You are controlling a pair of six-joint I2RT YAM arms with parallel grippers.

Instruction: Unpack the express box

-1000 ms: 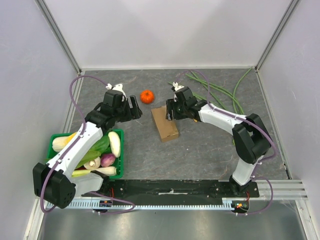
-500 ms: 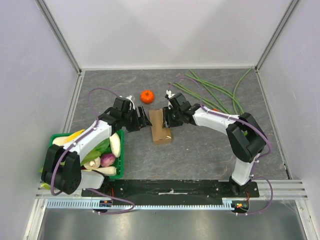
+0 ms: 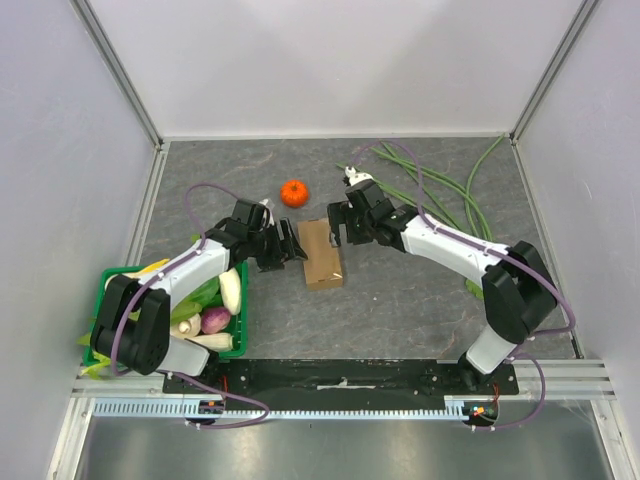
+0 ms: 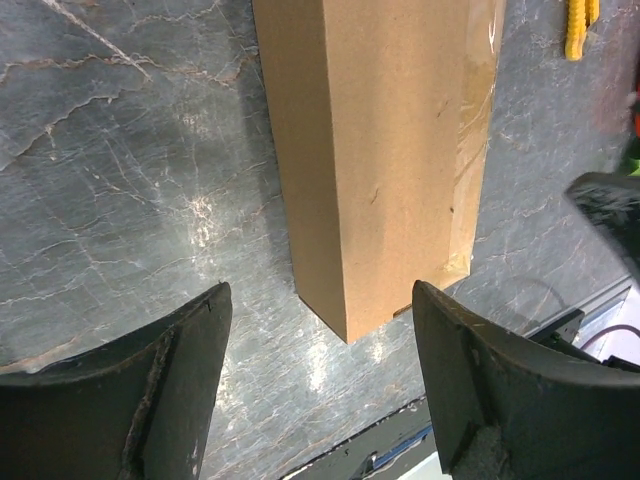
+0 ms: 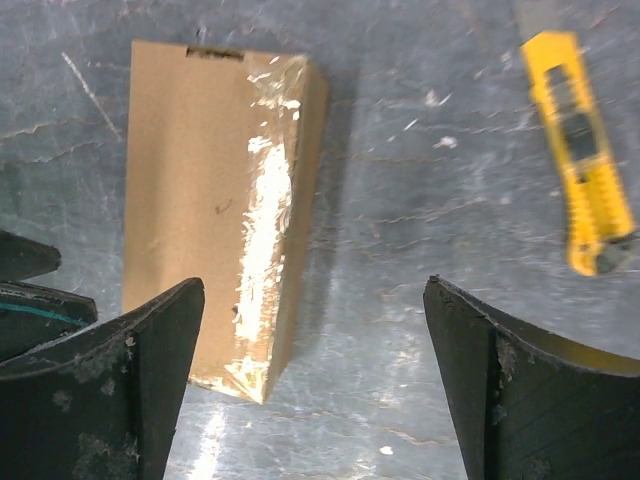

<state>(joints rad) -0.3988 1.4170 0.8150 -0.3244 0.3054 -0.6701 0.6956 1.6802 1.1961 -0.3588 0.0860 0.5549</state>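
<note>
left jaws apart beside express box (image 3: 322, 253), right jaws apart above, yellow cutter (image 5: 582, 150), orange fruit (image 3: 293, 193) near

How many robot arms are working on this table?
2. The left arm reaches over the green crate to the box's left side. The right arm comes from the right to its far end. No others show.

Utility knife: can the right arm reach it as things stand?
Probably yes. The yellow utility knife lies flat on bare table beside the open right end effector, nothing between them; the express box sits on the other side.
</note>
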